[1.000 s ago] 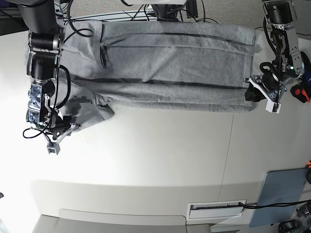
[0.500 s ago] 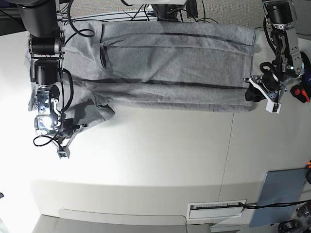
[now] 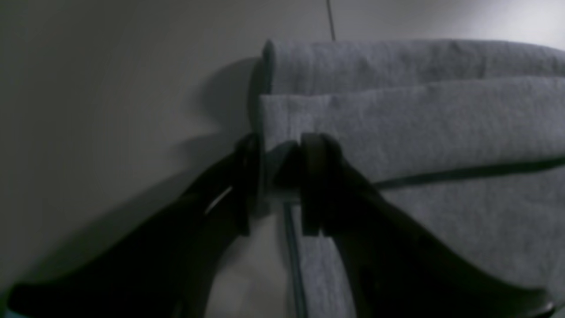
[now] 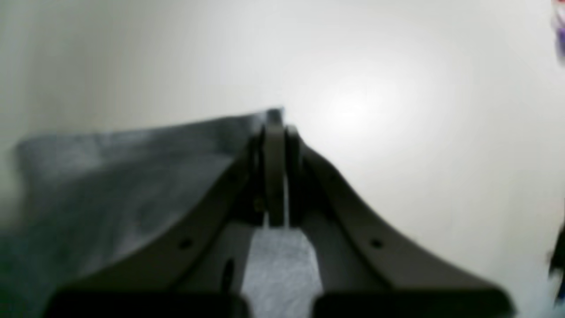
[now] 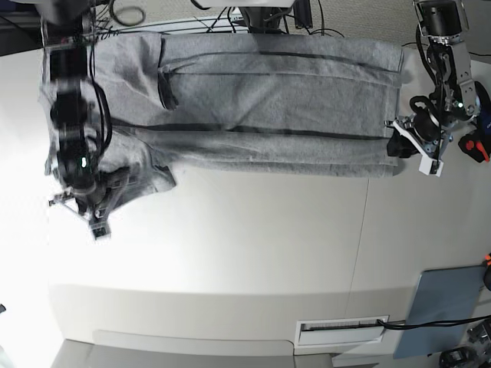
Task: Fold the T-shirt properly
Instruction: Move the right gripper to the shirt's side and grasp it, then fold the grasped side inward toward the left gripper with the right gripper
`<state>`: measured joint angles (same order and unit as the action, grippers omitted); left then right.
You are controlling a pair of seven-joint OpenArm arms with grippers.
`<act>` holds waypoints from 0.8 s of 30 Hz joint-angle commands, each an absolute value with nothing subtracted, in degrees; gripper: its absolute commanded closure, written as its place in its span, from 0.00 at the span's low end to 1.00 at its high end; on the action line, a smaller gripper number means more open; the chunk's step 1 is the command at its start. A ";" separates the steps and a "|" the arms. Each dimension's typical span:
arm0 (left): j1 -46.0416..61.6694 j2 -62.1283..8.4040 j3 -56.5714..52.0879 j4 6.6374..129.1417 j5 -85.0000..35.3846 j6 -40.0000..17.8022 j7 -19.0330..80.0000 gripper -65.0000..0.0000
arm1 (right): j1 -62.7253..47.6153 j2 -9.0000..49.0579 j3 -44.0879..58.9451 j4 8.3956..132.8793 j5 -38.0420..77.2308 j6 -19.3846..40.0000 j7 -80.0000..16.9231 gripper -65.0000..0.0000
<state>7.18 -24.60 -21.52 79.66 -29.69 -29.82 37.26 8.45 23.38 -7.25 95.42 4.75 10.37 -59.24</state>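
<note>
In the base view, the right arm's dark claw (image 5: 92,205) sits at the far left, low over the pale off-white table (image 5: 253,253). Its jaws are pressed together on the edge of a sleeve of the large heather-grey cotton T-shirt (image 5: 268,100); the right wrist view shows the thin grey fabric (image 4: 132,176) pinched between the two closed fingers (image 4: 274,168), with the cloth raised off the table into a slanted sheet to their left.

The T-shirt lies spread across the far side of the table, lengthwise from left to right, with long dark crease lines running along it and the sleeve sticking out toward the near side at the left end.

At the right end of the garment, the left arm's black claw (image 5: 408,146) meets the shirt's hem corner. In the left wrist view its jaws (image 3: 278,181) stand partly apart with the folded grey edge (image 3: 287,119) between them, one finger on either side of the cloth. A grey-blue flat panel (image 5: 445,307) lies at the table's near right corner.
</note>
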 commanded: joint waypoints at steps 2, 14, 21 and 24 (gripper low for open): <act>6.72 -25.69 -21.93 80.64 -30.44 -30.04 36.01 0.74 | 5.02 24.91 -6.96 102.54 4.45 9.98 -60.14 1.00; 6.83 -25.71 -21.93 80.64 -30.44 -30.04 36.01 0.74 | -19.27 25.26 -7.09 125.32 4.58 10.02 -58.17 1.00; 6.83 -25.71 -21.93 80.64 -30.44 -30.04 36.01 0.74 | -24.71 25.26 -7.20 126.34 10.09 10.98 -59.24 1.00; 6.83 -25.71 -21.93 80.64 -30.44 -30.04 35.99 0.74 | -25.87 25.23 -7.20 126.34 13.78 12.51 -59.96 1.00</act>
